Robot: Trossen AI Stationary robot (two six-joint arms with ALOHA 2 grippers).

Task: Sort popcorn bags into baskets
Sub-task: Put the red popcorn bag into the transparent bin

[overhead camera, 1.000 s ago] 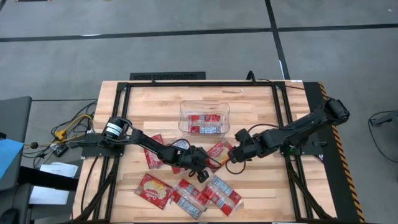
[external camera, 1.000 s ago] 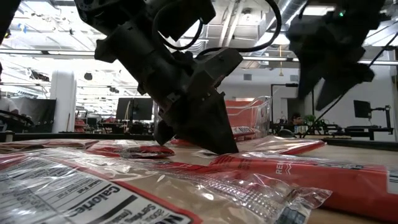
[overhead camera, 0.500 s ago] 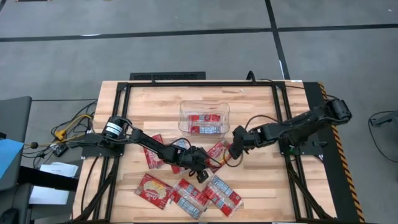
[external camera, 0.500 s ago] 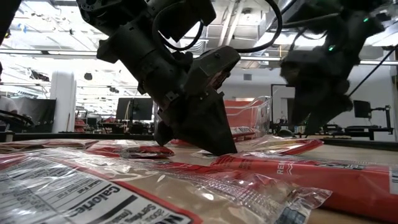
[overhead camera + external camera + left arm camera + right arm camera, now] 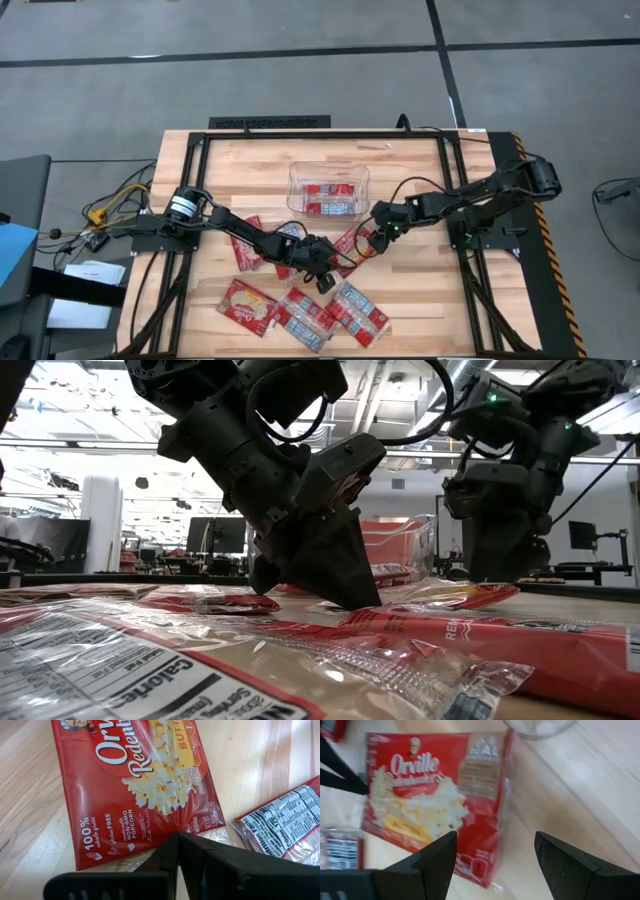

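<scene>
Pickup step is what you are looking at: the right end effector [image 5: 378,234], fingers spread, is hovering over a face-up popcorn bag [image 5: 350,243] lying just in front of the clear bin [image 5: 328,191], which is already holding packets. The left end effector [image 5: 322,268] is resting with fingers pressed together at the same bag's other end. Next you are needing a descent onto the bag's near edge, then a short lift toward the bin. Room is tightening between both arms; table [image 5: 420,170] beyond is lying open.
</scene>
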